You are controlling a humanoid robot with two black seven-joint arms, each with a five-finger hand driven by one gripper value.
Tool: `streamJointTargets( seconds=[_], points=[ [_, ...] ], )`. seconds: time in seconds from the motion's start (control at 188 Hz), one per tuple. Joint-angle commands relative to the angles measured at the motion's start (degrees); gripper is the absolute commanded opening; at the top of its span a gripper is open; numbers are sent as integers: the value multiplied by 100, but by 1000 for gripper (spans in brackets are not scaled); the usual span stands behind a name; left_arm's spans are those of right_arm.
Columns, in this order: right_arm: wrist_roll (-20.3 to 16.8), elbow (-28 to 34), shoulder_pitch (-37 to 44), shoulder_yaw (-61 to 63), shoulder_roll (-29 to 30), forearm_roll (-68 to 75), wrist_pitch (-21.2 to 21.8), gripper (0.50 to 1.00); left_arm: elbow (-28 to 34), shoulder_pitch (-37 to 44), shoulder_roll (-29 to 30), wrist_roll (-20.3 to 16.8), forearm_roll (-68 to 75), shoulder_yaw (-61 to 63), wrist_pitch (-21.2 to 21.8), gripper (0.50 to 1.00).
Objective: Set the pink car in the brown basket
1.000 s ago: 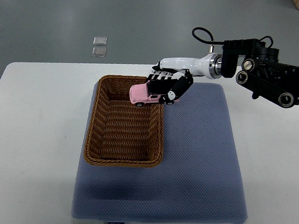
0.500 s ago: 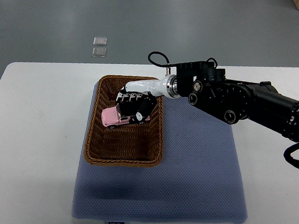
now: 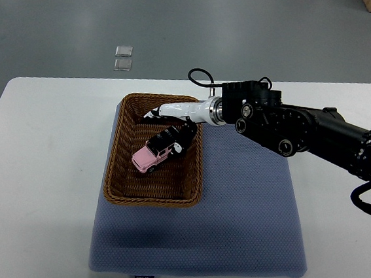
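Observation:
The pink car lies slantwise on the floor of the brown basket, near its middle. My right hand reaches in over the basket's far right corner, its arm coming from the right edge. The hand is open: the white fingers are spread up by the far rim, and the black fingers lie just above the car's rear end. I cannot tell whether they still touch it. The left arm is out of view.
The basket stands on a blue-grey padded mat on a white table. The right arm's dark forearm hangs over the mat's far right part. Two small clear pieces lie on the floor beyond the table.
The right hand carried the car from over the basket's far right rim down into it. Its fingers have since spread, and the car has dropped to the basket floor and turned slantwise.

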Motion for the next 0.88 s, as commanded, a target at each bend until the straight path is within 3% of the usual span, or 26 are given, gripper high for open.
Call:
streamJointTargets(
  seconds=[0.0, 0.133, 0.239, 0.356, 0.457, 0.681, 0.878],
  points=[
    [0, 3, 141, 427, -209, 206, 5, 911, 1, -1, 0, 1, -7, 0, 8, 1000],
    [35, 73, -9, 1474, -789, 804, 5, 911, 10, 8, 0, 1, 2, 0, 8, 1000],
    [193, 108, -720, 2676, -1167, 1725, 14, 911, 10, 8, 0, 1, -7, -9, 8, 1000],
    [588, 196, -1704, 4355, -1106, 3167, 5, 911, 10, 8, 0, 1, 2, 0, 8, 1000],
    [659, 161, -2364, 5305, -1079, 4160, 5, 911, 10, 8, 0, 1, -7, 0, 17, 1000],
    [668, -305, -2935, 5701, -842, 5620, 75, 911, 10, 8, 0, 1, -7, 0, 34, 1000],
    [677, -314, -3261, 5666, -675, 5752, 111, 911, 10, 8, 0, 1, -7, 0, 43, 1000]
  ],
)
